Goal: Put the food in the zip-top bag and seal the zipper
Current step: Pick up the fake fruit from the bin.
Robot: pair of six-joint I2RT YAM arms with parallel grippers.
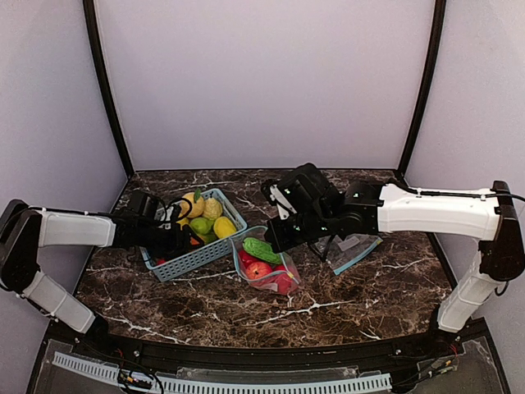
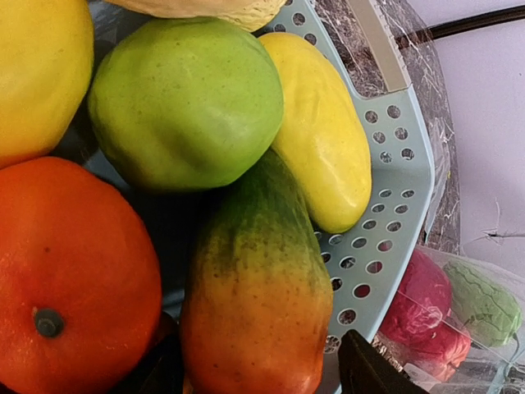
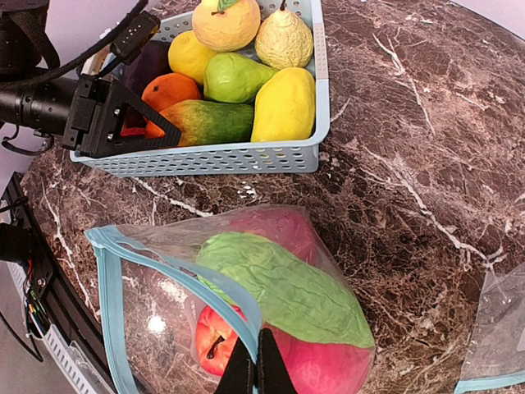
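1. Right gripper [image 3: 255, 369] is pinched closed on the zipper [image 3: 176, 275] of the zip-top bag [image 3: 156, 328], just beside the basket [image 3: 238, 158]. The thin slick strip could slip out and the mouth would collapse.
2. Left gripper [image 2: 254, 371] is inside the basket, jaws apart flanking the green-orange fruit [image 2: 254, 304]; can't tell if it grips. The fruit is glossy and tapered, so it may squirt free.
3. The bag is crinkly clear film holding a bumpy green vegetable [image 3: 287, 291] and smooth red rounds [image 3: 217, 341].

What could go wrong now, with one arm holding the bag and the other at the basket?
1. The right gripper pinches only the zipper edge of the zip-top bag; the strip might slip and the mouth collapse.
2. The left gripper straddles a green-orange fruit packed against its neighbours in the basket; lifting could drag or spill them.
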